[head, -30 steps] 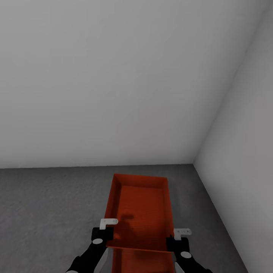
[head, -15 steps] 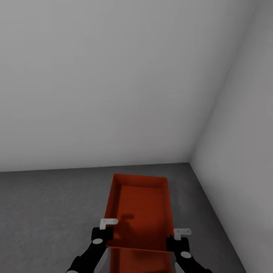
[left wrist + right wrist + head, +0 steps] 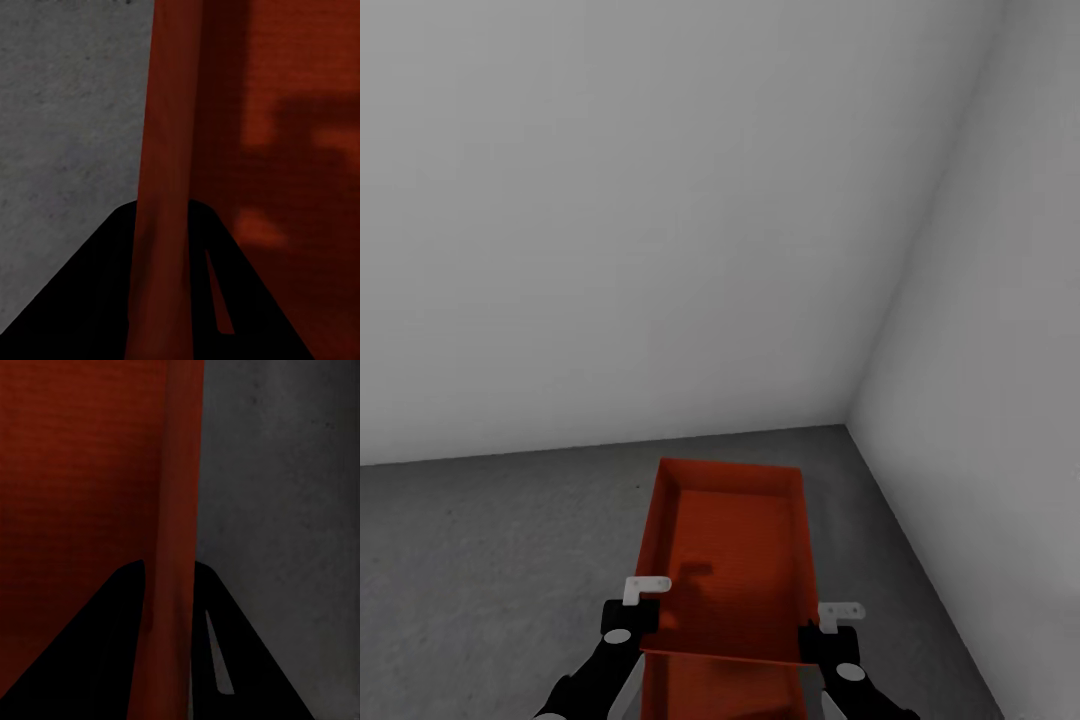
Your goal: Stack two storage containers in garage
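Close view along the left gripper [image 3: 161, 247], whose two black fingers [image 3: 90, 300] straddle the thin upright wall of an orange-red storage container [image 3: 285, 90], with its shadowed ribbed bottom on one side and mottled grey floor [image 3: 67, 112] on the other.

You see an orange-red storage container [image 3: 730, 560] with a finely ribbed bottom and a darker, shadowed patch near its left wall; in your left wrist view the same container [image 3: 262, 112] shows deep red with dim blocky shadows on it. The floor [image 3: 490, 560] under it is dark grey, mottled and rough, and the walls [image 3: 640, 220] behind are plain pale grey-white. The left gripper [image 3: 632, 615] and the right gripper [image 3: 828, 630] are black with small white pieces at their tips.
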{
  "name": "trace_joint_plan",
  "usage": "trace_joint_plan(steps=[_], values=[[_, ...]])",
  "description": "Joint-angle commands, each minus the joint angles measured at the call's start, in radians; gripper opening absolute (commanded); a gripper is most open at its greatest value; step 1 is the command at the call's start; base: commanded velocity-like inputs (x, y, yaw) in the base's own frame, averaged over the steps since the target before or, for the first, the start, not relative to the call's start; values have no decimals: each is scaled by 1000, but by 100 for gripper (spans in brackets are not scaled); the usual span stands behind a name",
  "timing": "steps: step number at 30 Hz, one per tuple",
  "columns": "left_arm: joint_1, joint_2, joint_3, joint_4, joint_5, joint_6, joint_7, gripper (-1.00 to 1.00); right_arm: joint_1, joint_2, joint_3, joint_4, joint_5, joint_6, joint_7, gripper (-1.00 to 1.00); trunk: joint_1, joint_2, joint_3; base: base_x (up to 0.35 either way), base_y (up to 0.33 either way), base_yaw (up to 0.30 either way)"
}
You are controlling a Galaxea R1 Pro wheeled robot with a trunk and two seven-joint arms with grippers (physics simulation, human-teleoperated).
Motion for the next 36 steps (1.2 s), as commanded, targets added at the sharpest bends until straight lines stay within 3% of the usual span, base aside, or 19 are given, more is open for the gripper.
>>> trace_joint_plan(steps=[1,23,36], values=[[-2,0,8,2,9,4,-26,-100,0,-18,11,90,4,-7,-18,-100,0,0,-1,0,0,-5],[-2,0,8,2,9,4,-26,-100,0,-18,11,90,4,-8,-18,-100,0,0,-1,1,0,-1],[-2,0,8,2,9,4,-32,-100,0,-18,11,90,4,-7,-18,-100,0,0,-1,210,0,0]])
